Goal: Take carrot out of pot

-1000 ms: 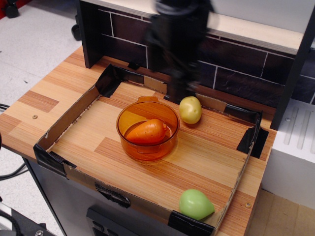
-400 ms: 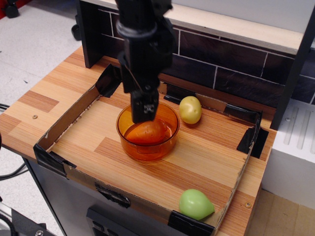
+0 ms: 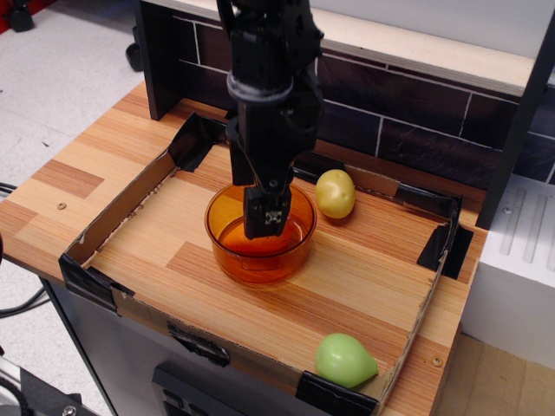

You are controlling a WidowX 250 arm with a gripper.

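Observation:
The translucent orange pot (image 3: 227, 208) stands in the middle of the cardboard tray. My black gripper (image 3: 267, 222) reaches straight down into the pot, with its fingertips below the rim. The orange carrot lies inside the pot and is partly hidden behind the fingers. Part of it shows to the left of and below the fingers. The fingers look like one dark block from this side, so I cannot see whether they are apart or closed on the carrot.
A yellow-green round fruit (image 3: 335, 193) lies just right of the pot. A light green pear-shaped toy (image 3: 344, 360) lies in the tray's front right corner. The low cardboard tray wall (image 3: 121, 204) with black taped corners surrounds the area. A dark tiled backsplash stands behind.
The gripper came from above the back of the tray to over the pot, then sank into it. The carrot, fully visible a second ago, is now partly covered by the fingers.

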